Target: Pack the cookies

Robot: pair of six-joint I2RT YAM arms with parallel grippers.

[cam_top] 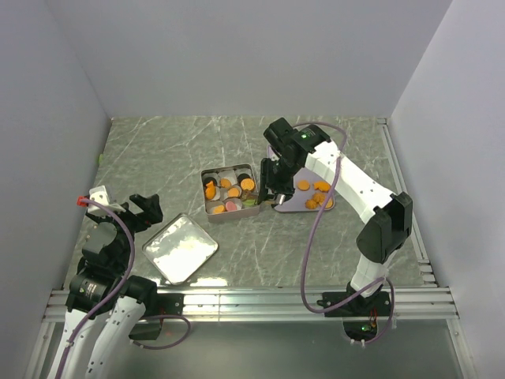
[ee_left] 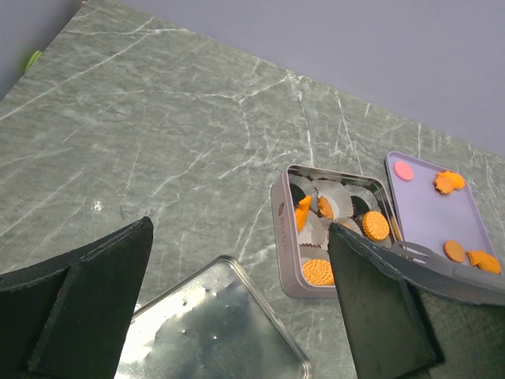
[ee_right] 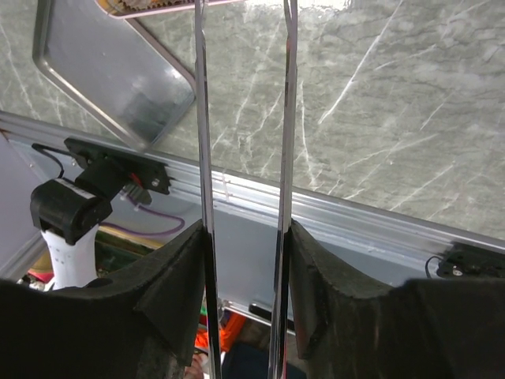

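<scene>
Left gripper (cam_top: 136, 207): padded black jaws spread wide, holding nothing. A flat, shiny, round-cornered lid (cam_top: 180, 249) lies just right of them. Ahead of those jaws and to their right, a square silver tin (ee_left: 282, 237) holds ridged orange cookies (ee_left: 376, 226) in fluted white cups (ee_left: 327, 193). Right gripper (ee_right: 245, 237): jaws clamped on thin metal tweezers (ee_right: 202, 118). More cookies lie on the smooth lavender tray (ee_left: 434, 217) just right of these jaws.

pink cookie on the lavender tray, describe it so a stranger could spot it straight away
On the grey marble table, find the square silver tin; the lavender tray lies right beside it. The pink cookie sits alone in the tray's far corner next to the tin, a smooth pink disc where every other piece visible on the tray is orange.
</scene>
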